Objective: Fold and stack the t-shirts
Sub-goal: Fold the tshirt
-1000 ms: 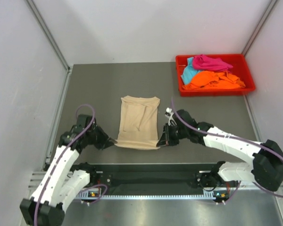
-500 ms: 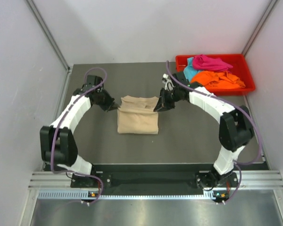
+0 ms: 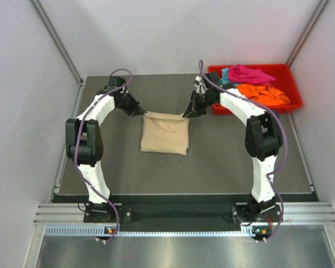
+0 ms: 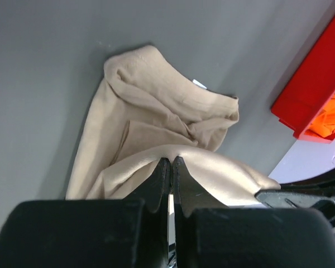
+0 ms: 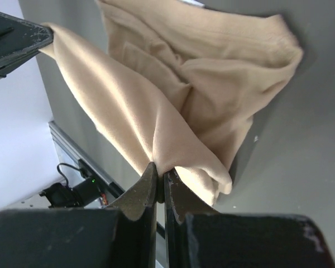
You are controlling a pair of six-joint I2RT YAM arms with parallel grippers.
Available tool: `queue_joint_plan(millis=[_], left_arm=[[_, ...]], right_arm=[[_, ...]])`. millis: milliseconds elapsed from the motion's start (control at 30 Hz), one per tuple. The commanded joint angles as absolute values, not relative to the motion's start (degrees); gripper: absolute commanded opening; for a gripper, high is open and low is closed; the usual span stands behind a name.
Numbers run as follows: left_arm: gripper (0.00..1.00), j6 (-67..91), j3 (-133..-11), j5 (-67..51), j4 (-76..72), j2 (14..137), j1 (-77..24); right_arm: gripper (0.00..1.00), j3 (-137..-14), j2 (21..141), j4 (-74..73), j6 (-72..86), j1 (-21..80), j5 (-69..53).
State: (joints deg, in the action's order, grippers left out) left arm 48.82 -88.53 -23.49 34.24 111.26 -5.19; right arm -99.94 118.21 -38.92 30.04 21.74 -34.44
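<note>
Left gripper (image 4: 171, 162), right gripper (image 5: 161, 167) drew beige t-shirt (image 3: 164, 134) forward (wrist views confirm pinch).

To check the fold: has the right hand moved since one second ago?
Yes. The right hand went toward the far edge of the table, closer to the red tray.

No text, brand, number or sign reads in any of the three views. A small white tag (image 4: 200, 84) sits at the far edge of the beige t-shirt (image 4: 156, 106), upper centre of the left wrist frame, too small to make out any print on it.
</note>
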Motion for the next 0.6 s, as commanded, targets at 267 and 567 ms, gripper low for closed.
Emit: queue_joint_plan(millis=[267, 567], left_arm=[[0.0, 48.0, -93.7, -23.4, 28.1, 116.8, -3.3], [0.26, 45.1, -102.9, -21.3, 23.4, 128.1, -1.5]], right_arm=[[0.02, -106.7, 127.1, -32.2, 34.3, 18.0, -40.0], [0.32, -121.5, 138.9, -25.8, 37.5, 15.9, -38.5]])
